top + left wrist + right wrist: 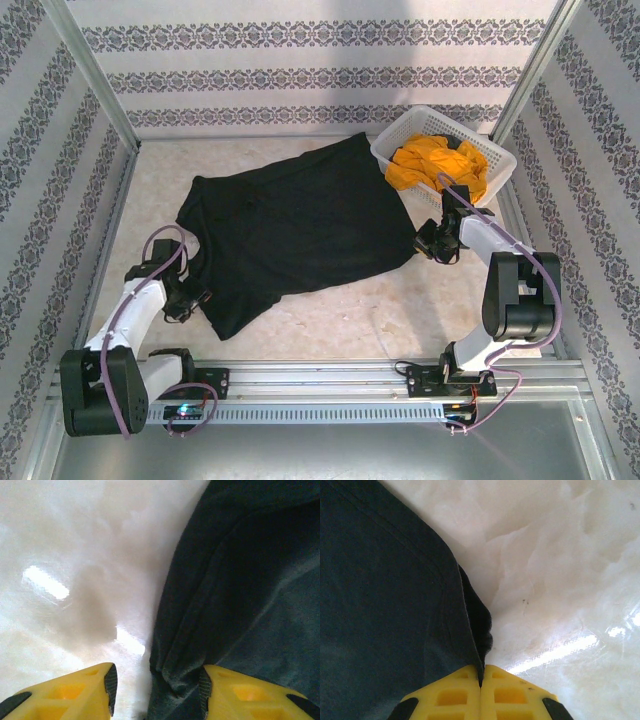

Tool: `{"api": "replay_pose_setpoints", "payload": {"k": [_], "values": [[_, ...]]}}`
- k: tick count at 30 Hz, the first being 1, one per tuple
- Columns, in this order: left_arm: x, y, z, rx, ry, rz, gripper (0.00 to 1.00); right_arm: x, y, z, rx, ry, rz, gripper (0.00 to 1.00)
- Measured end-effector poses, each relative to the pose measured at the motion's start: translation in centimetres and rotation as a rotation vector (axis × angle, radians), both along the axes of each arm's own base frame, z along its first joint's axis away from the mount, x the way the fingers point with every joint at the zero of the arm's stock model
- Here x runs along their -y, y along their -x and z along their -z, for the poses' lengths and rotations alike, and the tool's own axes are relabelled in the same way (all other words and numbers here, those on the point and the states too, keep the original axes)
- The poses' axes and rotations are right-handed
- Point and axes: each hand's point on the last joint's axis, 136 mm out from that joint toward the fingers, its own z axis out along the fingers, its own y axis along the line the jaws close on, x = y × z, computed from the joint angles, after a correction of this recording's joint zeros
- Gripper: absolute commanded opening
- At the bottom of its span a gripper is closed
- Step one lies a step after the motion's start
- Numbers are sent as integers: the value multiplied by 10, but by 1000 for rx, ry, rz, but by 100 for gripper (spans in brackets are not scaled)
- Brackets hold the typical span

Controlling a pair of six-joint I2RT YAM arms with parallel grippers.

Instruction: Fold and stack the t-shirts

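Yellow and pressed tight together, the right gripper [481,679] pinches an edge of the black t-shirt [380,605] at the bottom of the right wrist view. The left gripper [156,692] stands apart, straddling another bunched edge. Spread across the middle of the top view, the shirt looks light, limp and quick to wrinkle; hems and corners likely give the surest hold. The orange-yellow t-shirt [435,165] lies crumpled in the white basket [490,180], upper right. The pale glossy tabletop [400,310] looks slick, and patterned walls [300,70] enclose it.
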Motion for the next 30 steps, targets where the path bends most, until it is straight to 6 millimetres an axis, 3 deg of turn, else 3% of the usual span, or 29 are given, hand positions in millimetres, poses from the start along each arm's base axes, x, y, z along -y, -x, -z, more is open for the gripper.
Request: {"api": "replay_pose_setpoints", "payload": {"k": [5,13,16,18,20,24,28,30], "values": [[2,-7,8,-10,14,0,38,0,0,0,0,0,0,0],[1,-17,13,6,15,-14,9,-1,0,0,0,0,-1,0],[0,-18,12,11,7,-17,0,-1,0,0,1,-1,-1,0],[-3,-22,3,35,-10,-20,0,-5,0,-2,5,-2,-6,0],[-6,-32,-14,86,-26,-25,0,-10,-1,-8,25,-5,-19,0],[-12,-70,-74,273,-47,-51,0,-35,-10,-45,154,-46,-78,0],[-18,-108,-149,471,-59,-89,0,-55,-35,-109,349,-111,-115,0],[-22,-123,-193,582,-70,-113,0,-59,-52,-155,479,-132,-121,0]]}}
